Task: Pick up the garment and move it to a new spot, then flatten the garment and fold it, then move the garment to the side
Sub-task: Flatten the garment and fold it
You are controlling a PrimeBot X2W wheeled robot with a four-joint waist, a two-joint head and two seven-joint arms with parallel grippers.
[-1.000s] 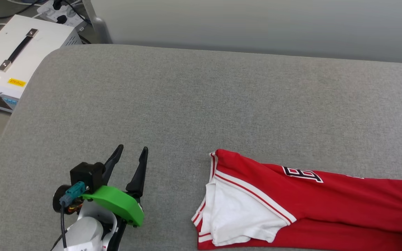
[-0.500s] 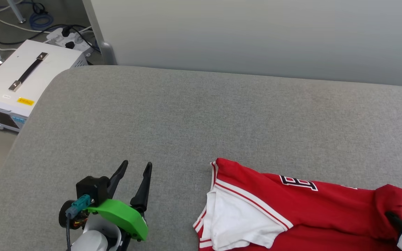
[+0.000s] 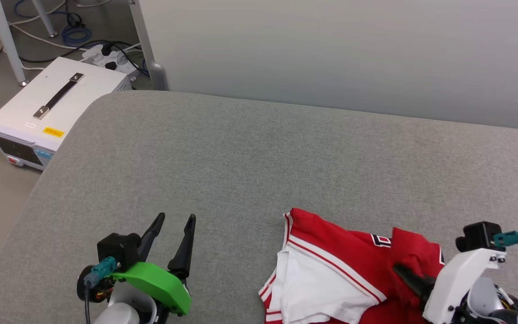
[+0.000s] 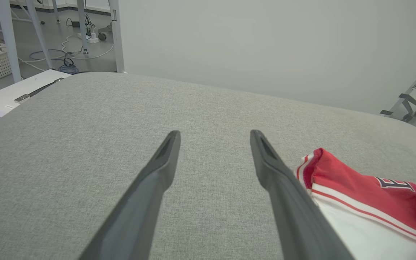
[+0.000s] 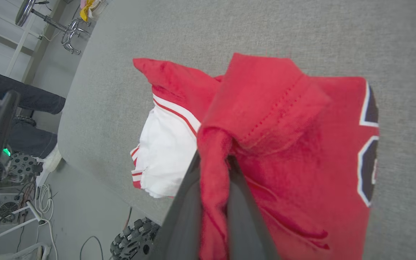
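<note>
The 2 fingers of the right gripper (image 5: 213, 159) are pressed together on a bunched red fold of the shirt (image 3: 331, 252), doubled back over its body. The shirt lies on the near right part of the grey padded table (image 3: 241, 157), its white sleeve (image 3: 317, 288) toward the table's middle. The 2 fingers of the left gripper (image 3: 176, 217) are spread with nothing between them, over the table's near left part. A white box (image 3: 61, 103) sits off the table's far left corner.

Bright, even, soft light; sharp frames, faint shadows.
</note>
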